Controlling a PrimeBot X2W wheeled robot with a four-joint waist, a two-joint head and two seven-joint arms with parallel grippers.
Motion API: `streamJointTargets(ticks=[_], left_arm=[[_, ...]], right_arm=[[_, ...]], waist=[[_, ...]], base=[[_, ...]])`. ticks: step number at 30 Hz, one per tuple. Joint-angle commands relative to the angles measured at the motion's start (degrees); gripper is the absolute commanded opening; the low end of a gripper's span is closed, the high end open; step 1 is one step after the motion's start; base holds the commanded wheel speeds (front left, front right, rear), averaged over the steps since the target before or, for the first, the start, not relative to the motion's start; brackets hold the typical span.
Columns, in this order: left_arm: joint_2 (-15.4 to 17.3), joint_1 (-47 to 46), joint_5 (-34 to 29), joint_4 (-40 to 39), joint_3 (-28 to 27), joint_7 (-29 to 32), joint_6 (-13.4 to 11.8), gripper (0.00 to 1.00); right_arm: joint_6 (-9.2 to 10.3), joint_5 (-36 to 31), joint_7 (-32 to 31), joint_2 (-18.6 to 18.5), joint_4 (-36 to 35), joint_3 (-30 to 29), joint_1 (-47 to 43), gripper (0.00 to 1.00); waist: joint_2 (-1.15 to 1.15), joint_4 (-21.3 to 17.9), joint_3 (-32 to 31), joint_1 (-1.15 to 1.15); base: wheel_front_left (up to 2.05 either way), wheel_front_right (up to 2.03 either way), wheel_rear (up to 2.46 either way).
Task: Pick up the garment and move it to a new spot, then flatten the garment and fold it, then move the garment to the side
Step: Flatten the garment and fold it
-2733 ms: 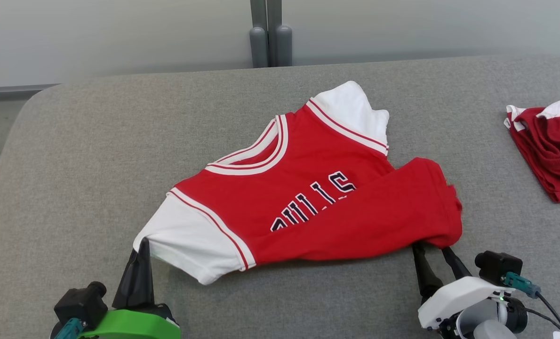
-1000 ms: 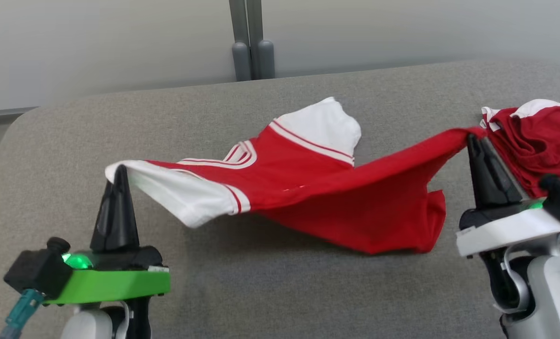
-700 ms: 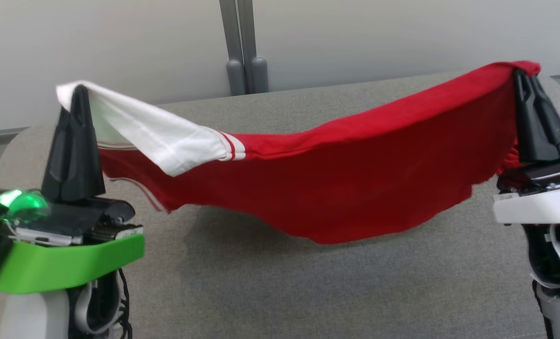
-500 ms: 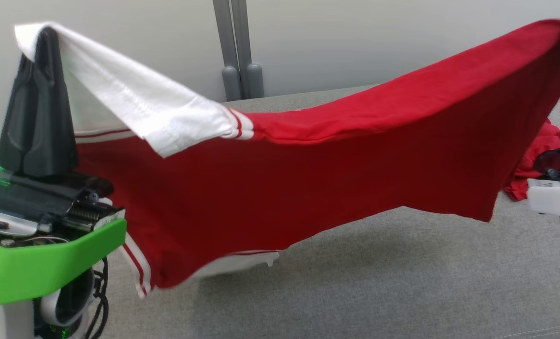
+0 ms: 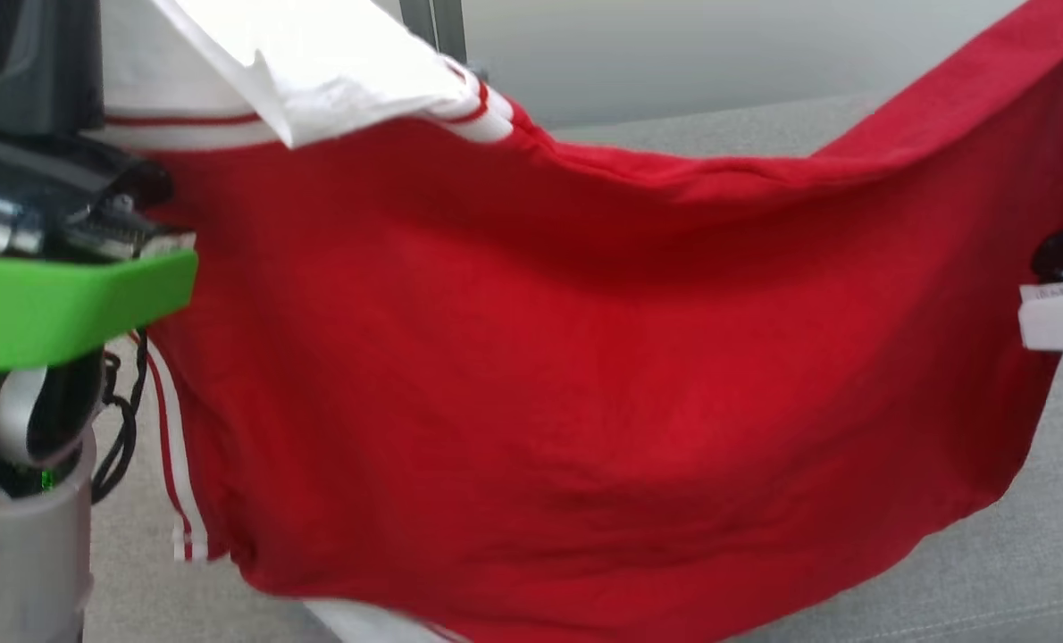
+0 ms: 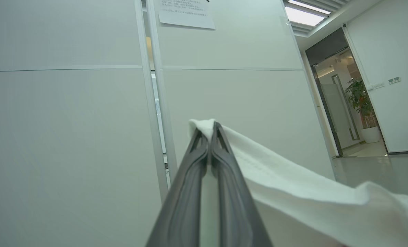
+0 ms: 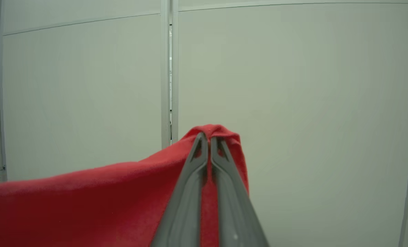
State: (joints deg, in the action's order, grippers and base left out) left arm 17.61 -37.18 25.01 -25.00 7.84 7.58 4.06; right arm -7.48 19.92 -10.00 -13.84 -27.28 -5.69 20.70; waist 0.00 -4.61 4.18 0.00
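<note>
Fingers (image 6: 187, 195) of the left gripper (image 6: 209, 125) press flat together in the left wrist view, pinching the tip of a white sleeve (image 6: 293, 185) that trails off to the right. The wall panel (image 6: 70, 137) beyond suggests the arm is held high to lift the fabric.

In the right wrist view the right gripper (image 7: 209, 138) is likewise clamped, its tips buried in a bunched red corner (image 7: 224, 132), with fabric sagging leftward.

From the head view the garment (image 5: 585, 402) hangs as a broad red sheet between both arms, over the grey cushion (image 5: 987, 572). Whether its lower edge clears the cushion I cannot tell. Two grips set far apart likely let it spread open while it is carried to its new spot.
</note>
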Motion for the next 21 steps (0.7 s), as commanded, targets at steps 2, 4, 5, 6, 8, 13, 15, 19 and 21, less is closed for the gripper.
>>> streamJointTargets(ticks=[2,4,5,6,8,13,15,19,21], left_arm=[[0.83,-4.68,0.15,4.17,0.39,0.32,0.63,0.0],[1.07,-9.04,-0.24,8.61,0.79,0.29,1.08,0.0],[1.33,-12.07,-0.69,11.23,0.94,0.29,1.35,0.0],[1.42,-14.38,-0.92,13.71,1.06,0.0,1.45,0.0],[1.77,-20.4,-1.9,19.45,0.7,-0.23,1.46,0.0],[1.99,-36.47,-7.7,35.05,1.28,-4.75,-0.24,0.0],[1.73,-41.7,-10.41,40.47,2.11,-7.76,-1.22,0.0],[-0.1,-48.43,-13.72,49.27,3.82,-15.0,-2.68,0.0],[-0.79,-49.6,-14.12,53.15,4.09,-18.24,-3.36,0.0]], right_arm=[[-0.01,0.17,-0.52,-0.07,4.26,2.12,5.19,0.0],[-0.01,-0.04,-0.56,-0.71,8.95,4.2,10.64,0.0],[-0.01,-0.55,-0.27,-0.94,11.83,5.57,14.42,0.0],[-0.01,-1.07,0.26,-0.98,14.6,6.62,17.5,0.0],[-0.01,-2.14,1.78,-0.46,21.04,8.77,25.42,0.0],[-0.01,-8.35,9.07,3.17,40.42,10.4,44.65,0.0],[-0.01,-11.79,12.29,5.05,47.59,9.4,50.59,0.0],[-0.01,-18.21,18.28,7.95,59.55,6.95,58.73,0.0],[-0.01,-20.44,20.63,8.94,64.6,6.23,60.75,0.0]], waist=[[0.0,0.12,6.04,0.0],[0.0,0.18,8.79,0.0],[0.0,0.14,10.37,0.0],[0.0,0.07,11.33,0.0],[0.0,-0.39,13.6,0.0],[0.0,-1.25,17.34,0.0],[0.0,-1.31,18.67,0.0],[0.0,-0.59,22.51,0.0],[0.0,-0.03,24.58,0.0]], base=[[0.0,0.0,0.0],[0.0,0.0,0.0],[0.0,0.0,0.0],[0.0,0.0,0.0],[0.0,0.0,0.0],[0.0,0.0,0.0],[0.0,0.0,0.0],[0.0,0.0,0.0],[0.0,0.0,0.0]])
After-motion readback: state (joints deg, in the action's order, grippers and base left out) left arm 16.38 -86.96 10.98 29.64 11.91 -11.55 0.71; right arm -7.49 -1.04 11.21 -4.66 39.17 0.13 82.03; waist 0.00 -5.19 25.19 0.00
